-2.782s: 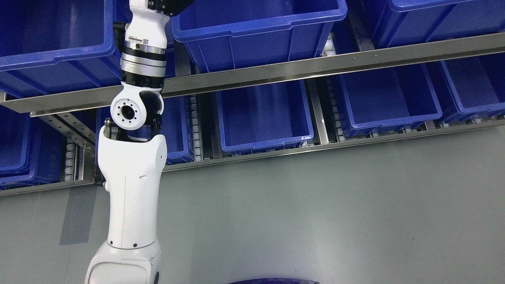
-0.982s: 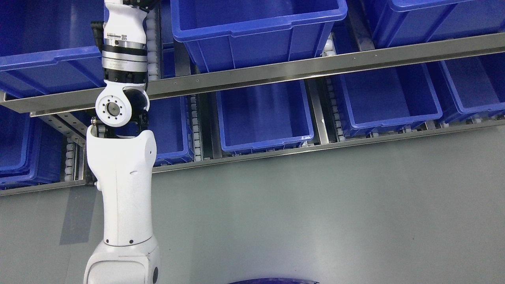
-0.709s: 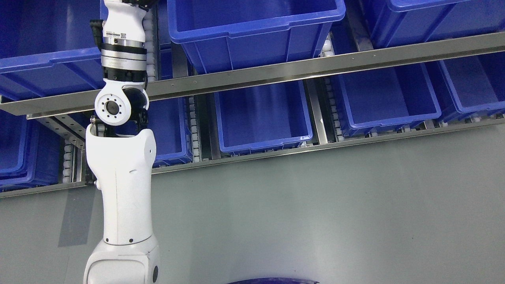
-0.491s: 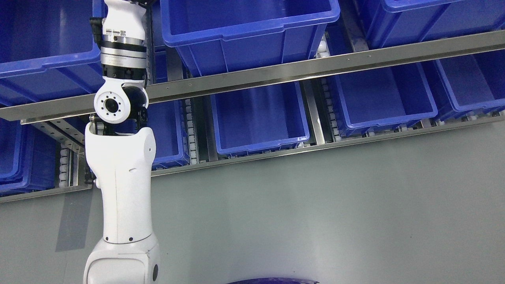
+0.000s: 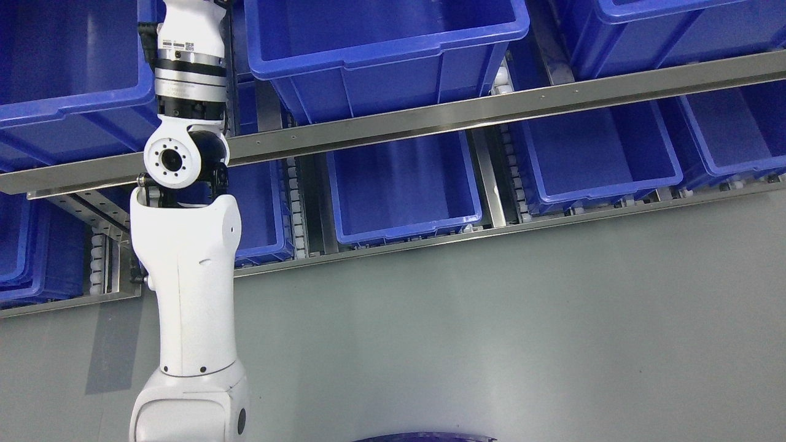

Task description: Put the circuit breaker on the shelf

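While left arm [image 5: 187, 288] rises past shelf rail [image 5: 430, 120], hand lies above frame top: grip unreadable, circuit breaker unseen, upper bins [image 5: 381, 55] nearest.

shelf [image 5: 430, 120] | steel rails, two tiers | blue bins [image 5: 402, 184] seated, open-topped

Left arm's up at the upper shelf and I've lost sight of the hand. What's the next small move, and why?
Probably tilt the head camera up before anything else. The left arm runs out past the top edge between the two upper blue bins, so the hand and any circuit breaker are out of view; a release now would be blind.
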`<state>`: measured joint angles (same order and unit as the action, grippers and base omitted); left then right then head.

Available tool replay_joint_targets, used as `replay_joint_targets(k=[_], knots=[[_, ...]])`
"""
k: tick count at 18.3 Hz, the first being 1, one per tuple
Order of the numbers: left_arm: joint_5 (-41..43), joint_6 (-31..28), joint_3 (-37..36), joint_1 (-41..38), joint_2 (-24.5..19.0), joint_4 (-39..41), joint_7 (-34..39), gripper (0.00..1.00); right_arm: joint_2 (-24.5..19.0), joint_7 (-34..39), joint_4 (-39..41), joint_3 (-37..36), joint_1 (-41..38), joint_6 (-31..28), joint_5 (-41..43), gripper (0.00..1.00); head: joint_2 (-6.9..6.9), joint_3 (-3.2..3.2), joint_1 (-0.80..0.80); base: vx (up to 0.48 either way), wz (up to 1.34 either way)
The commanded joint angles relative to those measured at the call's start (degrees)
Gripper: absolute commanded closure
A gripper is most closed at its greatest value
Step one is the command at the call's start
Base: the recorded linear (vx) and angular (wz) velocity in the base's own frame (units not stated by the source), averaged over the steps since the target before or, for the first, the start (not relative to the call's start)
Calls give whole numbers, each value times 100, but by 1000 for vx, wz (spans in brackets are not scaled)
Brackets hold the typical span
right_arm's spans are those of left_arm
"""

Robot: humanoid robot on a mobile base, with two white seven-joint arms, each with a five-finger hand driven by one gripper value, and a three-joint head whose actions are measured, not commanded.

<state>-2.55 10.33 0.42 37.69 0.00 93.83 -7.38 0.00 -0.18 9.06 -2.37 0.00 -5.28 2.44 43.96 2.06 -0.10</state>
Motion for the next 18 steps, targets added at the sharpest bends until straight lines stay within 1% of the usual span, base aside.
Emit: replay_joint_targets(k=[1, 18], knots=[[0, -39, 239, 10, -100, 4, 0, 92, 100, 1, -1, 0, -88, 256, 2, 0, 0, 0, 0, 12, 59], [-9, -48, 301, -16, -100, 13, -27, 91, 100, 1, -1, 0, -88, 256, -7, 0, 0, 0, 0, 40, 104]])
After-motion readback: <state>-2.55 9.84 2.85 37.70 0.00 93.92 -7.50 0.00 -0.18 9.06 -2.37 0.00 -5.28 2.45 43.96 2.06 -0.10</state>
